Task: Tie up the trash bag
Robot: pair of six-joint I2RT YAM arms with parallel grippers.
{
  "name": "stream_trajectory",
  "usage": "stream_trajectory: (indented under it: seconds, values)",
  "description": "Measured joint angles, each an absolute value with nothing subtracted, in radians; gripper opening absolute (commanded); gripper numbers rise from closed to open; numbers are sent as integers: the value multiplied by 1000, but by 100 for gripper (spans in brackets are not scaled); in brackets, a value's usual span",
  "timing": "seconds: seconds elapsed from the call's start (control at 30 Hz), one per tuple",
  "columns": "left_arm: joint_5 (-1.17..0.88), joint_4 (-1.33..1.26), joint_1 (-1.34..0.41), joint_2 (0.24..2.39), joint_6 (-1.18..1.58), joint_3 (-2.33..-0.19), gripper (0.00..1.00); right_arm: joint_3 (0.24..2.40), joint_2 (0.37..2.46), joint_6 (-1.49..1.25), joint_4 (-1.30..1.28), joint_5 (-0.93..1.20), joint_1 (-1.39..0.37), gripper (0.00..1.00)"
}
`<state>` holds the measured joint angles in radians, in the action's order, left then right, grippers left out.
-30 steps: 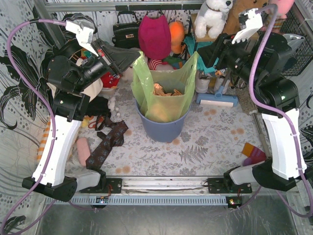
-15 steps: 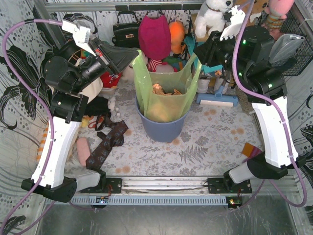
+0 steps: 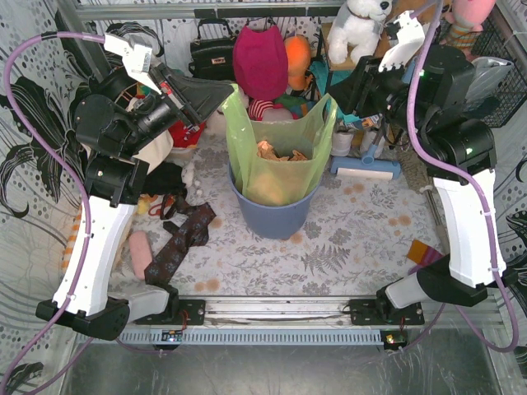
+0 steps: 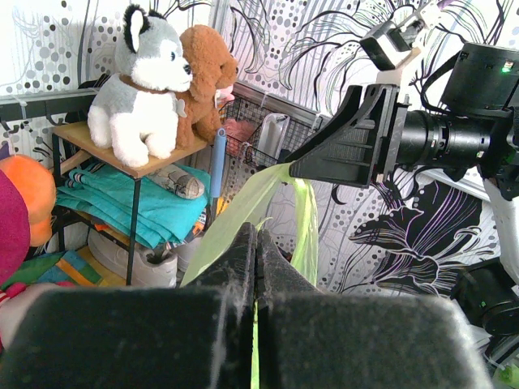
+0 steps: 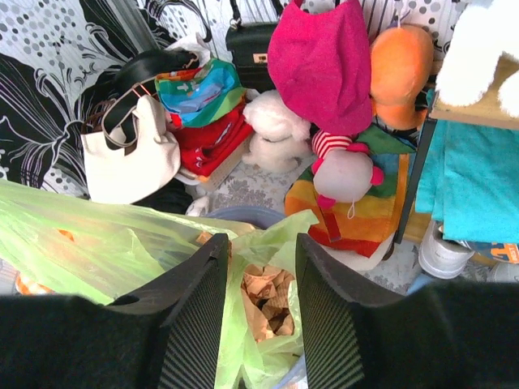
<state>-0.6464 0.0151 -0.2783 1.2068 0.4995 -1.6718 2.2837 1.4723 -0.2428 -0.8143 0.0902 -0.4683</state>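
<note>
right arm lifts back a little as the bag's mouth is stretched wide

since half a second ago the right arm has drawn slightly up and to the right, while the left arm has held its pose. both reach in over the patterned counter from opposite sides, so the bag's mouth hangs between them.

the trash bag sits in the round blue-grey bin at the middle of the counter. its two ears are pulled up above the rim, probably so they can be crossed and knotted without the bag leaving the bin.

the left claw is closed flat on the left ear; the left wrist view shows green plastic pinched in the seam between its fingers, with the film running taut toward the other arm. the right claw is parted, its fingers standing either side of the right ear's tip. it looks to be straddling the ear, not clamping it, so that ear appears not yet secured.

crumpled brown paper lies low inside the bag, leaving slack plastic above for a knot.
</note>
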Motion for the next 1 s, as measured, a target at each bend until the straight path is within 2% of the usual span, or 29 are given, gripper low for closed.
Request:
stream_trajectory:
  seconds: [0.07,0.17,0.4,0.63,0.9,1.0]
  values:
    - [-646,15,-278,1207,500,-1672,0,2284,1473,-244,-826,91,-468,28]
    - [-646,13,-278,1207,501,-1672,0,2284,1472,-249,-832,93,-468,1]
    - [-639,10,-278,1207,500,-1671,0,2292,1474,-249,-816,96,-468,0]
    - [-577,7,-278,1199,500,-1672,0,2450,1517,-249,-754,102,-468,0]
    - [-578,-96,-278,1118,524,-1567,0,2137,1361,-255,-627,108,-468,0]
    - [-586,-135,-277,1123,535,-1560,0,2133,1372,-262,-623,108,-468,0]
